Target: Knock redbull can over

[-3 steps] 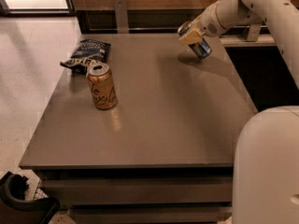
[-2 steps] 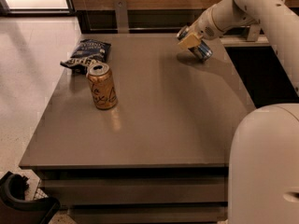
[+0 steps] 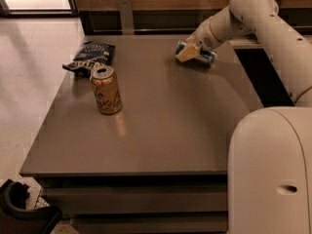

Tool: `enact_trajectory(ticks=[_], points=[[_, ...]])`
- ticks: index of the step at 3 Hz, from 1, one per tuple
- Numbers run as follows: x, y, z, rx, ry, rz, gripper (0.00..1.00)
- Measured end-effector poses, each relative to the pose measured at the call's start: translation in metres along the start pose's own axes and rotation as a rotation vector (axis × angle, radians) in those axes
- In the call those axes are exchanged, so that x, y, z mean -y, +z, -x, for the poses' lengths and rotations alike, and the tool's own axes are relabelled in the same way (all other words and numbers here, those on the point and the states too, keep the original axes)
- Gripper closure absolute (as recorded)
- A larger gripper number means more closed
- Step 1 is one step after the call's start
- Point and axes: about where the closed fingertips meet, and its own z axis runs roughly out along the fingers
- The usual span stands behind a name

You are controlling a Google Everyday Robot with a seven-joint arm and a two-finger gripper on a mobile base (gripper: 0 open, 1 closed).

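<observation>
Lying on its side far right of and beyond the gold can (image 3: 106, 90), the redbull can (image 3: 207, 57) looked knocked over, the task seemingly done, with the gripper (image 3: 189, 52) against it, its grip impossible to tell.

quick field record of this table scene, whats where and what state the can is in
redbull can: lying on its side, far right part of the table
claw: at the redbull can, over its left end
gold can: upright, left of centre
chip bag: behind the gold can, far left
task state: can looks knocked over
</observation>
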Motion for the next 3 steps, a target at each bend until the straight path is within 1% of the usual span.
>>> enact_trajectory(ticks=[1, 2, 3], points=[[-0.0002, 0.0000, 0.0010, 0.002, 0.000, 0.002, 0.84], [-0.0011, 0.0025, 0.0010, 0.001, 0.000, 0.006, 0.62], [-0.0008, 0.0015, 0.0020, 0.001, 0.000, 0.006, 0.38]])
